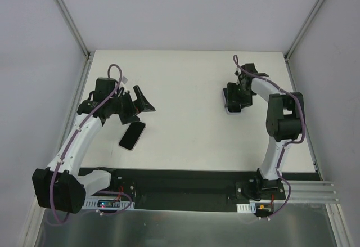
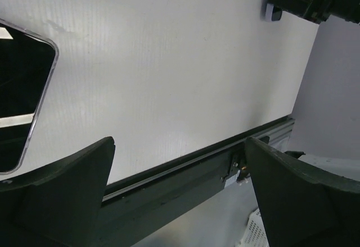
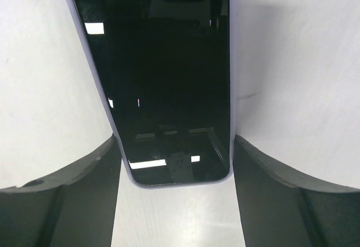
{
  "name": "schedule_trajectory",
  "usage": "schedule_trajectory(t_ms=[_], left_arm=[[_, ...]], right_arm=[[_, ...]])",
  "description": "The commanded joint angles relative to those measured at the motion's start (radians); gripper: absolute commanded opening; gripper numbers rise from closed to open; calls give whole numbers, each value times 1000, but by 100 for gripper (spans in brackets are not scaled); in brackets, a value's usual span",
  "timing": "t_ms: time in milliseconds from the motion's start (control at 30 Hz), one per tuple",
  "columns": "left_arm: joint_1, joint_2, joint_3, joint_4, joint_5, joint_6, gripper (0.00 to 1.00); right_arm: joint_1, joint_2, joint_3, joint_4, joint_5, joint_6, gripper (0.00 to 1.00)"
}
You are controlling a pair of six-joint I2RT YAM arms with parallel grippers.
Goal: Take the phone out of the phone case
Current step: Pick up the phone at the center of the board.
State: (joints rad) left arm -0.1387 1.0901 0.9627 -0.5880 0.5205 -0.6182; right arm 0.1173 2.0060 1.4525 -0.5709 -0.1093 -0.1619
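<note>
The right gripper (image 3: pixel 174 146) clamps the long edges of the black-screened phone in its lavender case (image 3: pixel 169 61), far right, likely to carry it toward the middle of the table. The left gripper (image 2: pixel 180 143) gapes wide beside another dark handset (image 1: pixel 132 136).

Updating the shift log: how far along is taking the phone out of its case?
Done: unclear; a black-screened, pale-edged phone lies loose beside the open left fingers. In hand: the right fingers clamp both long edges of a lavender-rimmed glossy black slab. Left: pulling case and phone apart, if that slab is still cased; the views cannot settle it.
</note>
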Motion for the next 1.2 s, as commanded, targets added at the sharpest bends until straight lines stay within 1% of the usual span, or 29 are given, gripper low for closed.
schedule_trajectory(t_ms=[0, 67, 100, 133, 167, 267, 300, 367, 400, 433, 533, 567, 600, 633, 667, 767, 900, 1067, 1167], left_arm=[[-70, 79, 47, 134, 52, -70, 99], [-107, 114, 51, 166, 46, -97, 99], [-125, 158, 59, 200, 44, -107, 99], [-168, 181, 67, 221, 46, -129, 99], [-185, 207, 73, 238, 42, -143, 99], [-245, 316, 91, 321, 52, -207, 99], [-257, 376, 100, 345, 65, -225, 99], [-283, 437, 113, 414, 84, -281, 99], [-294, 500, 131, 441, 104, -311, 99], [-308, 531, 142, 502, 116, -327, 98], [-348, 655, 191, 585, 160, -394, 97], [-363, 687, 202, 673, 176, -417, 96], [-369, 752, 221, 718, 196, -440, 95], [-375, 781, 231, 752, 222, -484, 95], [-383, 807, 238, 810, 219, -501, 93], [-421, 850, 208, 899, 155, -555, 93], [-459, 939, 202, 1008, 174, -650, 89], [-480, 985, 205, 1042, 171, -683, 87], [-487, 1004, 215, 1050, 171, -696, 81]], right_arm=[[73, -145, -130, 15, -113, 114, 27], [93, -197, -187, 42, -162, 153, 27], [114, -217, -248, 72, -171, 159, 27], [125, -251, -271, 84, -187, 204, 27], [136, -265, -294, 94, -199, 219, 27], [177, -322, -366, 123, -214, 257, 27], [192, -351, -401, 140, -219, 268, 27], [205, -374, -426, 154, -243, 294, 27], [220, -394, -438, 167, -251, 300, 27], [229, -400, -452, 167, -259, 305, 27], [265, -427, -466, 167, -262, 315, 27], [269, -434, -477, 167, -266, 317, 27], [281, -446, -480, 169, -271, 321, 27], [286, -450, -483, 170, -277, 323, 27], [292, -457, -489, 169, -276, 326, 27], [303, -475, -498, 166, -277, 326, 27], [306, -484, -498, 166, -285, 329, 27], [306, -490, -491, 158, -297, 325, 27], [308, -498, -491, 154, -299, 325, 27]])
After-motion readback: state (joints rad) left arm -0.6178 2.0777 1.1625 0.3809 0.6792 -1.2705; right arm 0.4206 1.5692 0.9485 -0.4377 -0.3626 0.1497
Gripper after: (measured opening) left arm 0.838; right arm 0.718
